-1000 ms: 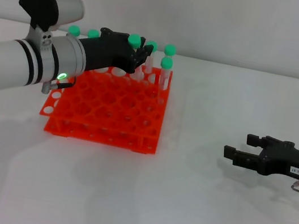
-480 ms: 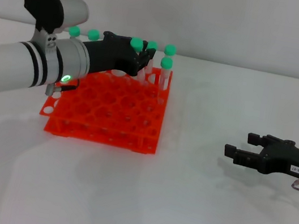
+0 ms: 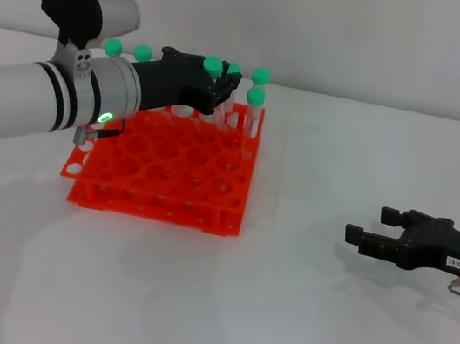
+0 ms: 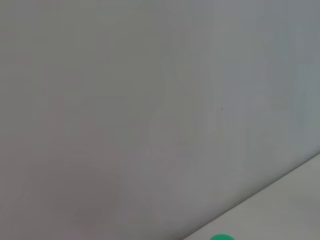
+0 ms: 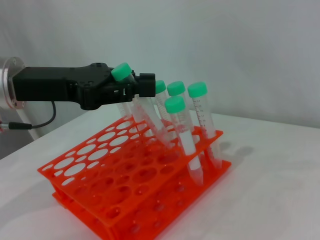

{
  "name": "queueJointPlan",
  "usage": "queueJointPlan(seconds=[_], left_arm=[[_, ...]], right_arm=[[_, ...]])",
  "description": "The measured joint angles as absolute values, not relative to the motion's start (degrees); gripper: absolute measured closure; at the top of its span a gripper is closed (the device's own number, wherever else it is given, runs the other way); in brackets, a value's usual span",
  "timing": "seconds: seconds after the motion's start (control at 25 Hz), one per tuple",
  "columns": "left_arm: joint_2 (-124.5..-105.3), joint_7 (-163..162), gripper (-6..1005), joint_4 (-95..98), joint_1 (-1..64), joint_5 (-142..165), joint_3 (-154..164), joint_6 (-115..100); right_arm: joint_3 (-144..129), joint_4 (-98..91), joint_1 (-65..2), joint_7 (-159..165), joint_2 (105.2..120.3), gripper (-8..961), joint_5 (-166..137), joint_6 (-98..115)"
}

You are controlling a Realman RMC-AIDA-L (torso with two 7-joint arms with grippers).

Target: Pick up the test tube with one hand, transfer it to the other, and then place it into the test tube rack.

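Left claw [image 3: 215,90]: over the far side of the rack, reaching in from the robot's left; fingers pinched on a tube just under its cap; green light on the cuff.
Held tube [image 5: 141,114]: green cap up at the claw, body tilted, tip down among the rack's far holes; whether the tip sits inside a hole cannot be told.
Rack [image 3: 164,170]: orange-red, two tiers, round holes in a grid, on the white table [image 3: 276,321], left of centre in the head view.
Rack contents: green-capped tubes stand only along the far side and far right corner; one [image 5: 183,137] stands a row nearer than the rest, by the right edge; the near rows of holes hold nothing.
Far tubes: caps [image 3: 113,47] show behind the left arm in the head view, partly hidden by it, so the count is unclear.
Right claw [image 3: 367,236]: low over the table, well apart from the rack on the robot's right, fingers spread, holding nothing.
Left wrist view: mostly a blank wall, with one green cap [image 4: 222,237] at the edge.
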State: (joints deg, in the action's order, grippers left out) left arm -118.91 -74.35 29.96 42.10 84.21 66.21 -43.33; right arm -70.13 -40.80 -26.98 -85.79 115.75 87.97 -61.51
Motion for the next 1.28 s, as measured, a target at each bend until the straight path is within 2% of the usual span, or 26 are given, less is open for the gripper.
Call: queueJointPlan(seconds=[0.44,0.8,0.88,1.04,1.28], left_arm=[[-118.95,-74.42,726,29.79,41.81,82.83,65.69,-42.71],[-119.11,-71.38,344,31.27,40.86,82.37,64.63,-42.78],[-119.18,-70.00,267,34.46,38.59,81.79,64.70,-44.67],[-119.32,-67.72,233,46.86,27.64,76.54,65.07,-51.53],[-119.34,-58.08,227,50.90,15.14,63.58,64.75,-62.56]], right_arm=[[-70.49,-40.24,-27.32,-85.75,115.75,96,87.98,-61.52],[-70.48,-39.99,-27.27,-85.97,115.75,96,87.98,-61.04],[-70.40,-39.99,-27.07,-86.05,115.67,96,87.98,-60.78],[-69.93,-39.98,-26.60,-87.34,115.54,96,87.99,-60.64],[-66.83,-40.00,-24.81,-90.88,115.47,96,88.31,-60.39]])
